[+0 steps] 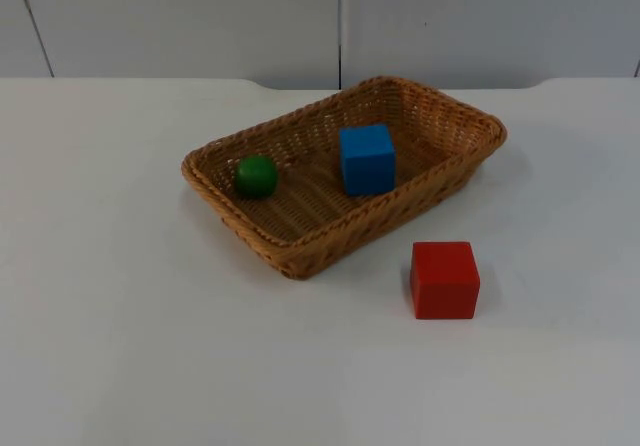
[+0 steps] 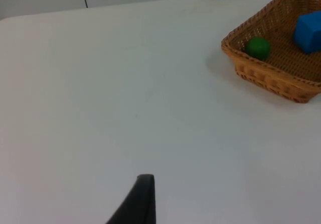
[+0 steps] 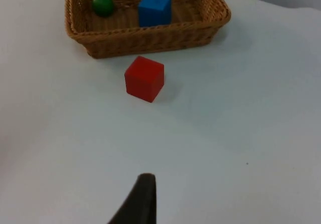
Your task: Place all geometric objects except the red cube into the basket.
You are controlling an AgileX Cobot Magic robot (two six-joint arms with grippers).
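Observation:
A wicker basket (image 1: 290,256) stands at the middle of the table. Inside it lie a green ball (image 1: 256,176) at its left end and a blue cube (image 1: 366,159) near its middle. A red cube (image 1: 444,280) rests on the table just in front of the basket's right half, apart from it. My left gripper (image 2: 143,204) hangs over bare table, far from the basket (image 2: 266,76) with the green ball (image 2: 257,47) and blue cube (image 2: 308,30). My right gripper (image 3: 143,201) is held back from the red cube (image 3: 144,78), with the basket (image 3: 145,40) beyond it.
The white table top (image 1: 120,346) ends at a grey partition wall (image 1: 200,16) behind the basket. Open room lies to the left, right and front of the basket.

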